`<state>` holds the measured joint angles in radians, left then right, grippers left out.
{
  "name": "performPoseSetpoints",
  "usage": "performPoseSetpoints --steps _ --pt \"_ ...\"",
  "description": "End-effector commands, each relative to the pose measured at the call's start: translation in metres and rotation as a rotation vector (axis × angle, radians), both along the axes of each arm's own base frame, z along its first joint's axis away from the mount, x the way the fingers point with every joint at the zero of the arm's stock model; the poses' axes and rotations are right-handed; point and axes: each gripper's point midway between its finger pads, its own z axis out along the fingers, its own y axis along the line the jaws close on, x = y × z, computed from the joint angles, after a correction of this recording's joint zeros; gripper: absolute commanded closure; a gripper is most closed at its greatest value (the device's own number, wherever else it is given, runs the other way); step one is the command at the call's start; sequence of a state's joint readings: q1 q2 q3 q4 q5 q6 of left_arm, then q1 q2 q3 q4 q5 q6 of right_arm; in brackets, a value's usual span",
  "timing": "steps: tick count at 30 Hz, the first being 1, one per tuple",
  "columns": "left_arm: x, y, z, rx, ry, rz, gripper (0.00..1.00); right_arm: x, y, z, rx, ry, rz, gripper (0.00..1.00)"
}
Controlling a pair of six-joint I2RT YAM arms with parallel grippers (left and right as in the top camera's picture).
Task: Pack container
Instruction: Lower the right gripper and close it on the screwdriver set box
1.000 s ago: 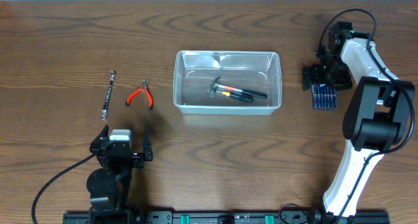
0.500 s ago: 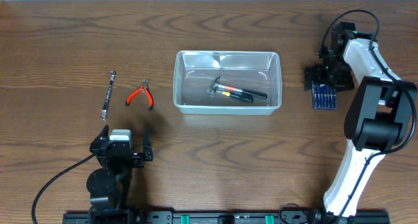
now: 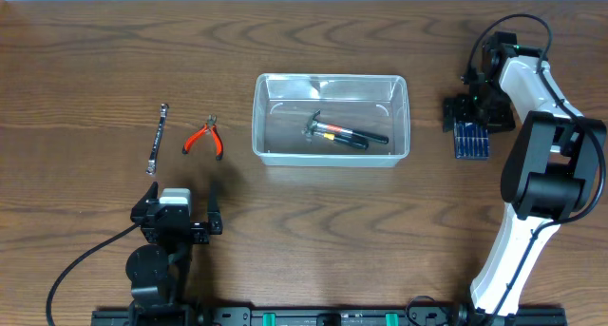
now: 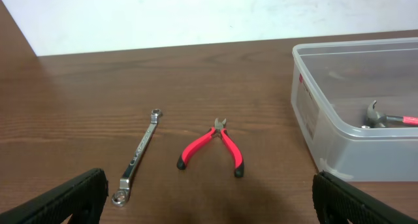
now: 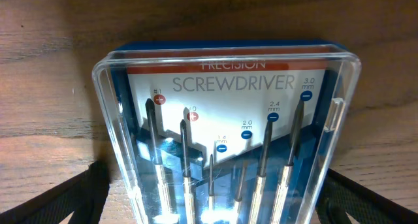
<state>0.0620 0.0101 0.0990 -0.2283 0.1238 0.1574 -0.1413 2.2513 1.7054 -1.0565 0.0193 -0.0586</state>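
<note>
my right gripper (image 3: 470,115), spread wide, straddles the screwdriver set case (image 5: 222,139) near the container (image 3: 331,84); its slick lid could slip.

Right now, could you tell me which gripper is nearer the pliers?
Left. The left gripper sits just short of the pliers; the right gripper is at the screwdriver case, beyond the container.

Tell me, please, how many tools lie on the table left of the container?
2: the wrench farthest left, the red-handled pliers between it and the container. None seems hidden.
</note>
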Motion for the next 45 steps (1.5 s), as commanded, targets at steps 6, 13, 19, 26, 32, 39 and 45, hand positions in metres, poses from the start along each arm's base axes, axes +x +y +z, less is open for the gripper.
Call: performPoseSetpoints --steps 6,13,19,26,32,39,45 --pt "-0.0001 0.0023 -0.0128 -0.001 0.028 0.012 0.02 -0.0074 -0.0088 -0.0077 -0.033 0.031 -0.007 0.10" --pt "-0.0001 0.0023 -0.0128 -0.001 0.028 0.012 0.02 -0.0080 -0.0123 -0.0075 -0.054 0.035 -0.007 0.18" --pt "-0.0001 0.0023 -0.0128 -0.001 0.028 0.012 0.02 -0.0082 -0.0125 -0.0075 -0.055 0.036 -0.003 0.18" --pt "-0.0001 0.0023 -0.0128 -0.001 0.028 0.012 0.02 -0.0082 -0.0125 -0.0075 -0.055 0.036 -0.003 0.25" --pt "-0.0001 0.0023 -0.0128 -0.001 0.028 0.012 0.02 -0.0082 -0.0125 -0.0075 -0.055 0.036 -0.003 0.27" --pt "-0.0001 0.0023 -0.0128 -0.001 0.028 0.012 0.02 -0.0082 -0.0125 -0.0075 -0.055 0.036 -0.003 0.36" --pt "-0.0001 0.0023 -0.0128 -0.001 0.028 0.012 0.02 -0.0082 -0.0125 -0.0075 -0.055 0.036 -0.003 0.38"
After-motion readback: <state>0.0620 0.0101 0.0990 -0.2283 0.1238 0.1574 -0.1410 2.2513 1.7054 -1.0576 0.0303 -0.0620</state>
